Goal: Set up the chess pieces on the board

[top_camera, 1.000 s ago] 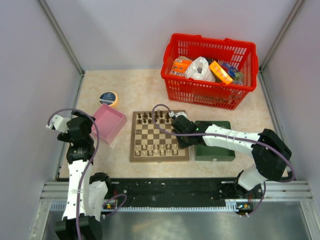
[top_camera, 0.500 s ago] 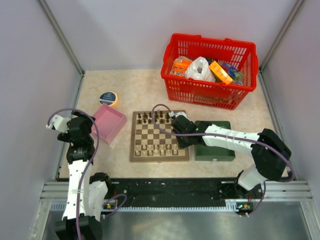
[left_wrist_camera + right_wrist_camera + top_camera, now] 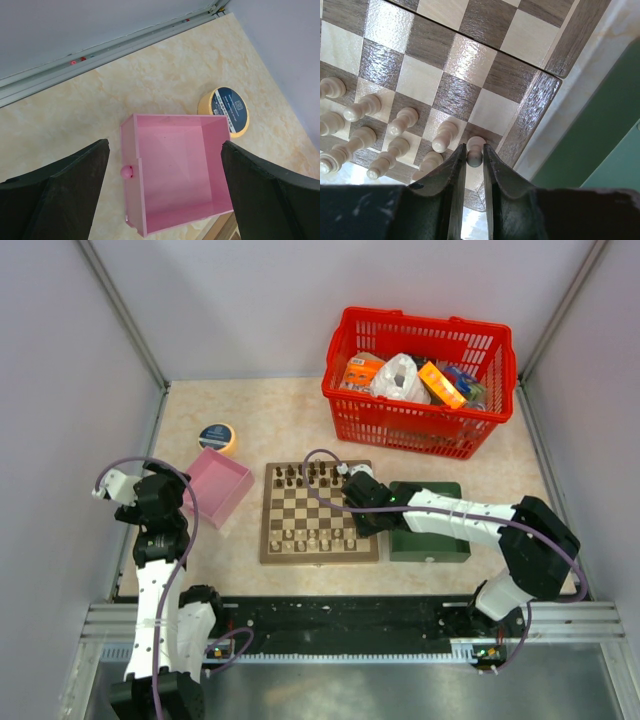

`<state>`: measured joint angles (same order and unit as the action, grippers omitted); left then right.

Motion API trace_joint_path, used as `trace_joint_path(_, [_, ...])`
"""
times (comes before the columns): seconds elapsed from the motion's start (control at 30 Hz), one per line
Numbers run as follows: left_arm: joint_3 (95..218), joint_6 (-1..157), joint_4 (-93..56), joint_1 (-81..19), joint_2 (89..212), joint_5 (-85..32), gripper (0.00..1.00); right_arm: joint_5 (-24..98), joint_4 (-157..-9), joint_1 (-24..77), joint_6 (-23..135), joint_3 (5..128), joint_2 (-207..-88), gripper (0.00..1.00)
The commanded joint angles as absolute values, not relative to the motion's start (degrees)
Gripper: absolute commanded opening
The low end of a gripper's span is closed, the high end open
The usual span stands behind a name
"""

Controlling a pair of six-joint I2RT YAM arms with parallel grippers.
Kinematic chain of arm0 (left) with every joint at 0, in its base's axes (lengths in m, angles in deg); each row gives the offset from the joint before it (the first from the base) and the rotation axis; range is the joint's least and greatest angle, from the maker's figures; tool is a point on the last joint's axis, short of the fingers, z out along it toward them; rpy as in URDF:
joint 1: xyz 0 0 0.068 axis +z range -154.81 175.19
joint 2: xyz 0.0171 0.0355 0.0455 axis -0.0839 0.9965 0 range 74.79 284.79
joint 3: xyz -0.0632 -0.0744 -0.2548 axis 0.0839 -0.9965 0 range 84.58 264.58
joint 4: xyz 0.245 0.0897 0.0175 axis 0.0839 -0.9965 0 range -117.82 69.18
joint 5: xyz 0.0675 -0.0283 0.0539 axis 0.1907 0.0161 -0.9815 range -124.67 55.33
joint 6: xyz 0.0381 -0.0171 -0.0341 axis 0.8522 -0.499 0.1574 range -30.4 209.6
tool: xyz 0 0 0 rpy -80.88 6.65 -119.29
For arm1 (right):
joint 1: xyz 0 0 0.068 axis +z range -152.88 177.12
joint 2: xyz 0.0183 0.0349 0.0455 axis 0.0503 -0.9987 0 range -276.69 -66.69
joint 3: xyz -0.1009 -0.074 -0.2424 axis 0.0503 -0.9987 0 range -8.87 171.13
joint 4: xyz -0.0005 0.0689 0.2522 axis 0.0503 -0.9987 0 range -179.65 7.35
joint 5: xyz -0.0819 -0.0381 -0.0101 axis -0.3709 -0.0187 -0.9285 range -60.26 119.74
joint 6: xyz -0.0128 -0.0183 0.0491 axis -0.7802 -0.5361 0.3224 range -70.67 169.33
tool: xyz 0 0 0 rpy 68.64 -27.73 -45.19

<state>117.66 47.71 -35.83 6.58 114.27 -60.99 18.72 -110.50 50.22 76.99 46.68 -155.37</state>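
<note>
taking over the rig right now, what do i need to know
Left end effector: open, empty, above the pink box.
Right end effector: shut on a small cream chess piece at the near right corner of the checkered wooden chessboard.
Done: dark brown pieces line the far edge, cream pieces the near rows.
Left: release it, withdraw, and check the right-hand squares that the arm hides.

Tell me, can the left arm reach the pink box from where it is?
Probably yes. The left gripper is open and aimed at the pink box, nothing lies between them, and the tape roll sits off to its side.
</note>
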Motion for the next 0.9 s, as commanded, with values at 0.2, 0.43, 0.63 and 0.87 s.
trace_joint_path(0.2, [117.36,47.94,-34.01,6.96,113.81,-60.68,0.99,17.44,-109.36,49.94,77.02,46.68,-154.76,0.25])
trace_joint_path(0.43, [117.63,47.94,-34.01,6.96,113.81,-60.59,0.99,17.36,-111.29,49.94,76.93,47.99,-150.37,0.33])
trace_joint_path(0.63, [117.54,47.94,-33.92,6.96,113.9,-60.51,0.99,9.8,-115.42,49.42,76.31,49.49,-142.9,0.41])
trace_joint_path(0.87, [117.71,47.76,-33.83,6.96,113.81,-60.33,0.99,11.45,-115.96,37.48,76.14,45.02,-136.04,0.44])
